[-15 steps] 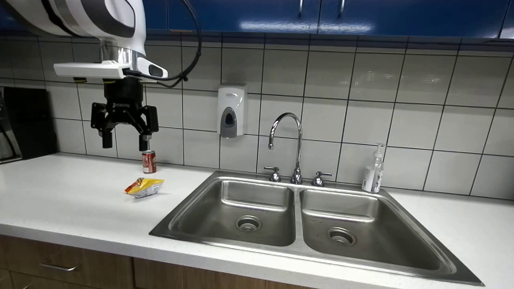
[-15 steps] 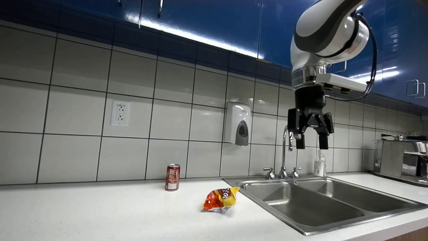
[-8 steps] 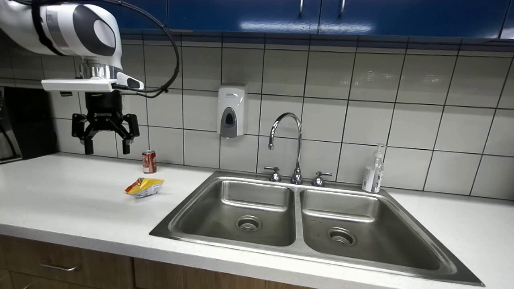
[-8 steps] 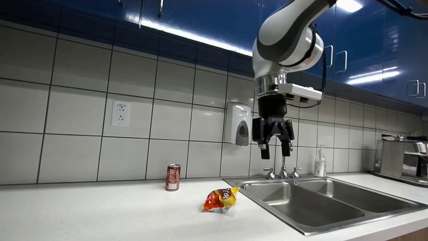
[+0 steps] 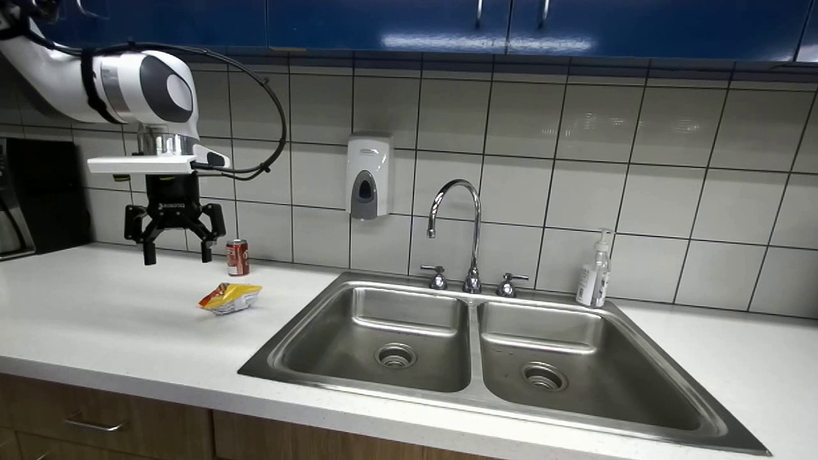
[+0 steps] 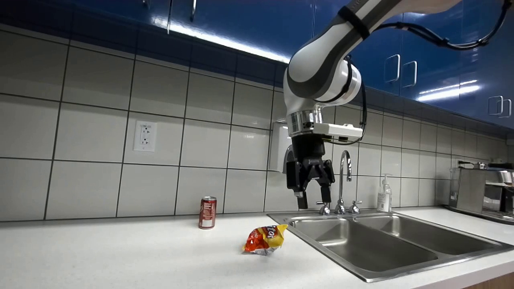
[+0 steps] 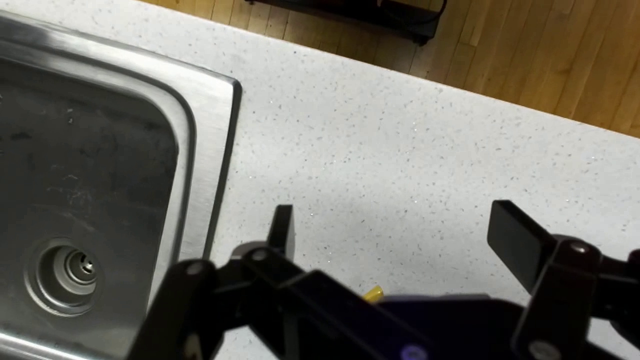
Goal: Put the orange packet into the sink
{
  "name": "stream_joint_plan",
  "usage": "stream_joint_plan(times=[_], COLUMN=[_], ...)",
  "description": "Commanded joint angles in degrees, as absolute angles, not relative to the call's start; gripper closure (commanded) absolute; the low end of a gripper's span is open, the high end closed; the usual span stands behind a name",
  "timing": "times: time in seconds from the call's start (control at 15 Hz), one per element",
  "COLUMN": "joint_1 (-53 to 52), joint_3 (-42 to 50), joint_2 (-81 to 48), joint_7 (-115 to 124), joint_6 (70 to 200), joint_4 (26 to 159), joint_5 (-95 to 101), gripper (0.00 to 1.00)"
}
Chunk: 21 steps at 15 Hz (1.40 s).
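Observation:
The orange packet, crinkly yellow-orange with red touches, lies on the white counter left of the sink in both exterior views (image 5: 230, 298) (image 6: 265, 239). In the wrist view only a yellow corner of the packet (image 7: 373, 294) shows; the gripper body hides the rest. My gripper is open and empty in both exterior views (image 5: 178, 255) (image 6: 314, 200), above the counter and higher than the packet, apart from it. In the wrist view the open fingers (image 7: 394, 220) have bare counter between them. The steel double-basin sink (image 5: 475, 358) is empty; its rim also shows in the wrist view (image 7: 212, 130).
A red can (image 5: 238, 258) stands upright behind the packet near the tiled wall. A chrome gooseneck faucet (image 5: 476, 236) rises behind the sink. A soap bottle (image 5: 593, 275) stands at the sink's back right. A soap dispenser (image 5: 369, 176) is on the wall. Blue cabinets (image 5: 383, 25) hang above.
The arm has moved down and, in both exterior views, to the left overall, bringing the open gripper lower and nearer the packet. The packet, can and sink have not moved.

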<state>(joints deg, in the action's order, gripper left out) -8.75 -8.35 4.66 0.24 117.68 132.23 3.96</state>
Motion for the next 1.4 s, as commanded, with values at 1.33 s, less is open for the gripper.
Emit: stream_joint_plan(times=[1.33], joint_1=[-7.8], joint_3=[-7.5], joint_2=[-18.1], joint_7=[-22.6], joint_6=[106.3], joint_4=[109.7], joint_5=[10.3], gripper=[0.00])
